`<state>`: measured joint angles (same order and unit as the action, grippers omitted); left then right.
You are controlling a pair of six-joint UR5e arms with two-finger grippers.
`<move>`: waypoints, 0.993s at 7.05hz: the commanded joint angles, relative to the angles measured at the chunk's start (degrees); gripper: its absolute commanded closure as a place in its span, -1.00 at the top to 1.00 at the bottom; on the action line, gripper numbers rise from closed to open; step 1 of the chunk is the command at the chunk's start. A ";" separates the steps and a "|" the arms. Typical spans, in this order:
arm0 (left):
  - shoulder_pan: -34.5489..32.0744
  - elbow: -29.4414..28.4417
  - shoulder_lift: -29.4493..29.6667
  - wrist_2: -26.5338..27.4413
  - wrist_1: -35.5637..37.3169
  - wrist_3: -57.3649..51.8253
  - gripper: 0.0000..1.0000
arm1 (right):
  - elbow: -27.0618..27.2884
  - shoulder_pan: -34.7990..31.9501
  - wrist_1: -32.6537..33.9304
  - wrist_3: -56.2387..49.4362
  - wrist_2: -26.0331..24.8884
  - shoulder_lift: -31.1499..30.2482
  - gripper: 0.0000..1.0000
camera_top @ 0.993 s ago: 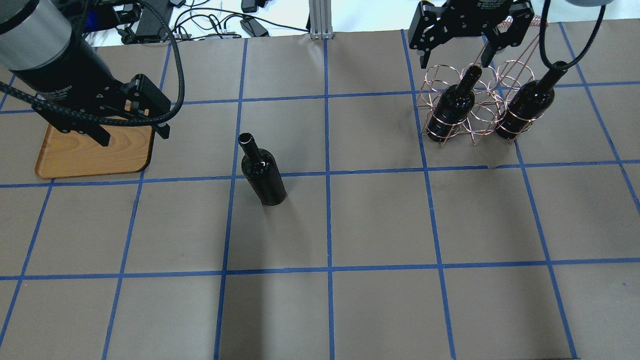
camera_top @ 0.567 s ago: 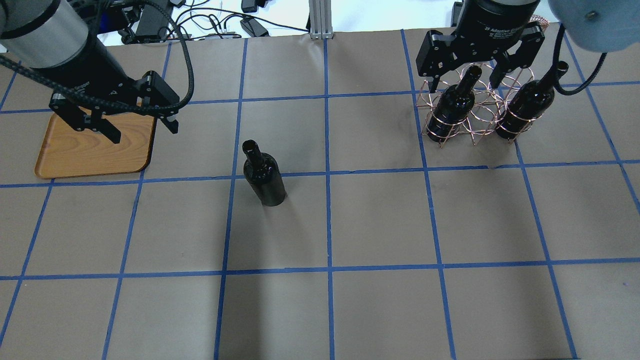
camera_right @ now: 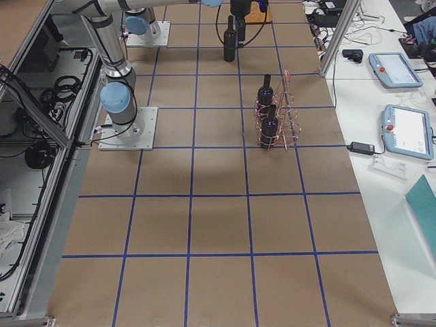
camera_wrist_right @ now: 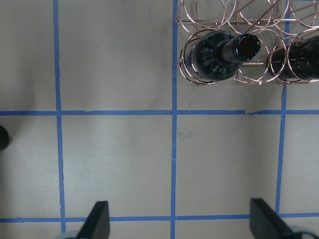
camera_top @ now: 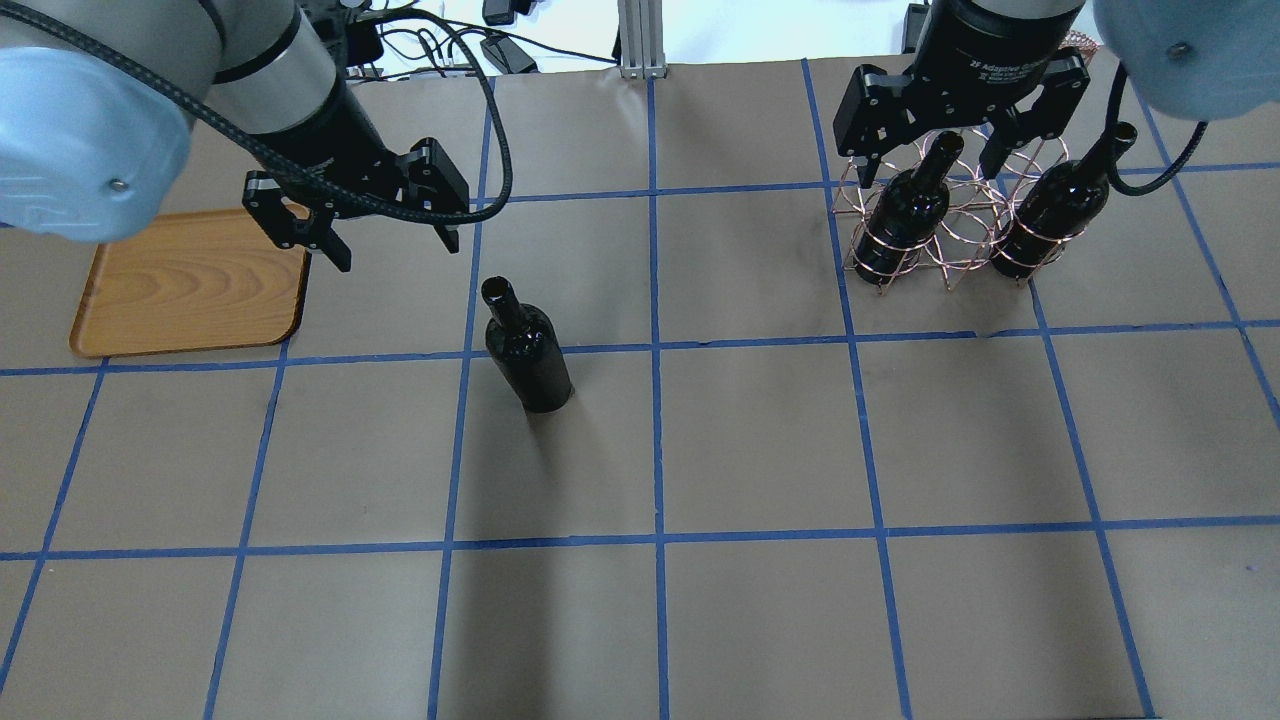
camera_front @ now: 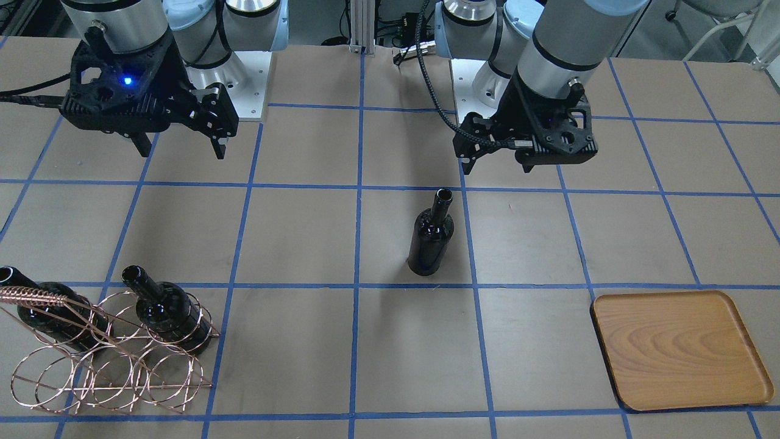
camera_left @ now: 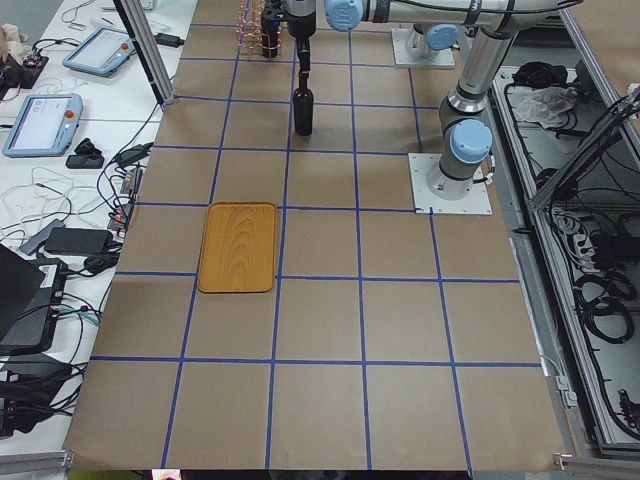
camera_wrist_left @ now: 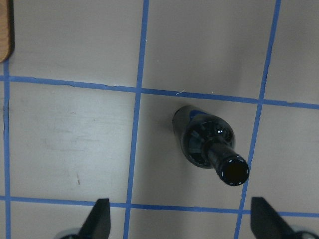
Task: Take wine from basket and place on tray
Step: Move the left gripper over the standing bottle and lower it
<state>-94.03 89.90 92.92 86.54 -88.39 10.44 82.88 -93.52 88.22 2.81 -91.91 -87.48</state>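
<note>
One dark wine bottle (camera_top: 528, 345) stands upright on the bare table, apart from the basket; it also shows in the front view (camera_front: 431, 235) and the left wrist view (camera_wrist_left: 209, 142). My left gripper (camera_top: 392, 248) is open and empty, in the air between the wooden tray (camera_top: 190, 285) and this bottle, just behind its neck. The copper wire basket (camera_top: 950, 225) at the far right holds two more bottles (camera_top: 905, 210) (camera_top: 1060, 205). My right gripper (camera_top: 928, 165) is open and empty, high up on the robot's side of the basket (camera_wrist_right: 234, 50).
The tray (camera_front: 676, 347) has nothing on it. The table is brown paper with a blue tape grid. Cables and devices lie beyond the far table edge (camera_top: 420, 50). An aluminium post (camera_top: 640, 40) stands at the far middle.
My left arm has swung right, from over the tray to just behind the standing bottle. My right gripper came slightly nearer over the basket, then held. The standing bottle's neck shifted slightly.
</note>
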 commanded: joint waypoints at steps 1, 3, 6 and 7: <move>-2.03 0.71 4.09 -0.40 0.94 2.91 1.00 | 0.08 0.00 -0.06 0.00 0.15 -0.06 1.00; -3.43 0.71 5.34 -0.49 1.47 4.93 1.00 | 0.08 0.00 -0.06 0.00 -0.02 -0.06 1.00; -3.53 2.90 7.36 -0.58 3.39 6.16 1.00 | 0.08 0.00 -0.06 0.00 0.15 -0.06 1.00; -3.62 3.87 7.71 -0.58 5.14 6.17 1.00 | 0.08 0.00 -0.06 -0.09 0.15 -0.06 1.00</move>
<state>-97.57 92.57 100.12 85.94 -84.94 16.49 82.97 -93.52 88.15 2.79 -91.79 -87.54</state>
